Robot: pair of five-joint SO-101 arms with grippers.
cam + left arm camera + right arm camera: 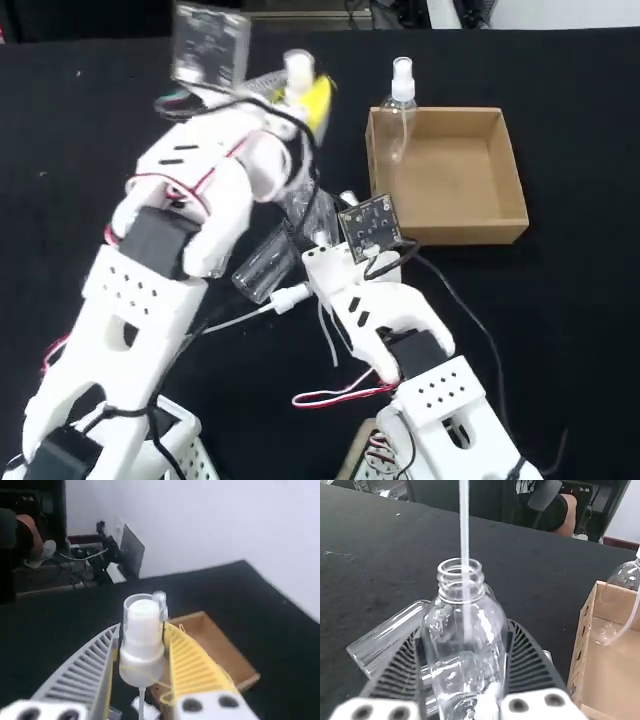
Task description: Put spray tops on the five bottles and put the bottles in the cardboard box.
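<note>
My left gripper (142,630) is shut on a white spray top (143,645), holding it up above the table; the same spray top (298,72) sits between the yellow fingers in the high view. Its thin tube (464,540) hangs straight down into the open neck of a clear bottle (465,650). My right gripper (465,632) is shut on that bottle and holds it upright. In the high view the held bottle (308,208) is just left of the cardboard box (505,215). One capped bottle (400,110) stands in the box's far left corner.
An uncapped clear bottle (260,265) lies on its side on the black table beside the held one, also seen as the lying bottle (387,637). A loose spray top (290,297) with its tube lies next to it. The box wall (582,645) is close to my right gripper.
</note>
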